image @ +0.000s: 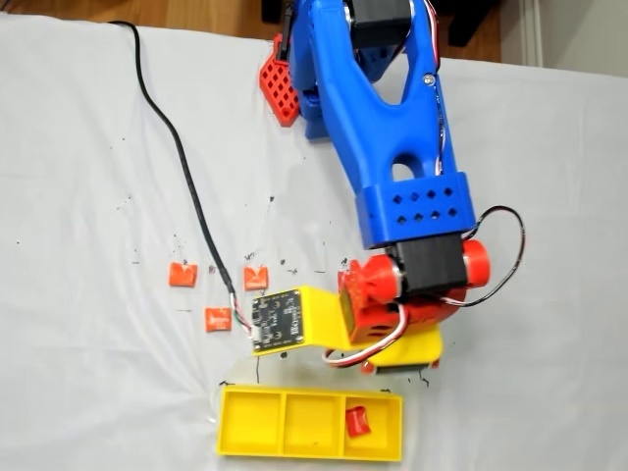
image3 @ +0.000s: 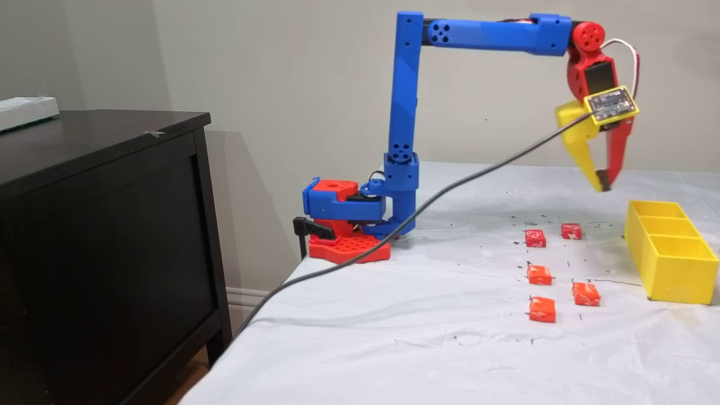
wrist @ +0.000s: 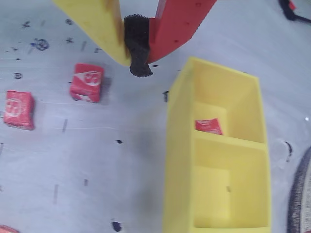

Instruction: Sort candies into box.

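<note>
The gripper (image3: 603, 184) hangs high above the cloth (image3: 450, 315), jaws closed on nothing. It hovers between the candies (image3: 540, 274) and the box (image3: 672, 270), clear of both.

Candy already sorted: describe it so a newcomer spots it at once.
Find the yellow box, a three-compartment tray at the bottom of a fixed view. In its right-end compartment lies one red candy. Unlike the other candies on the white cloth, it sits inside the box.

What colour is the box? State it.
Bright yellow throughout; the box shows best in the wrist view, with one red candy inside.
</note>
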Robot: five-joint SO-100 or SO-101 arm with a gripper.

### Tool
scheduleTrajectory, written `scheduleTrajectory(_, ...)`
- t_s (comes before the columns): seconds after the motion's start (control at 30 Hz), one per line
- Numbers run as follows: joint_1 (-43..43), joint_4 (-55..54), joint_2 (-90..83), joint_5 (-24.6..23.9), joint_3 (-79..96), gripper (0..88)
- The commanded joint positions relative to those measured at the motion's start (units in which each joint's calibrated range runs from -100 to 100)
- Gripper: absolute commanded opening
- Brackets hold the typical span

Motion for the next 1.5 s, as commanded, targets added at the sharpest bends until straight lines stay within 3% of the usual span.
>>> scheduleTrajectory(0.0,-2.1,-0.3,-9.4,1.7,4.4,0.2)
scheduleTrajectory(0.13,-3.2,-1.1,-10.3,2.2,8.7,3.0)
scheduleTrajectory(0.4,-3.5,0.4,-6.4,1.9,10.1,22.6)
scheduleTrajectory(1.47,-4.2,-11.5,5.0,1.6,10.2,23.6)
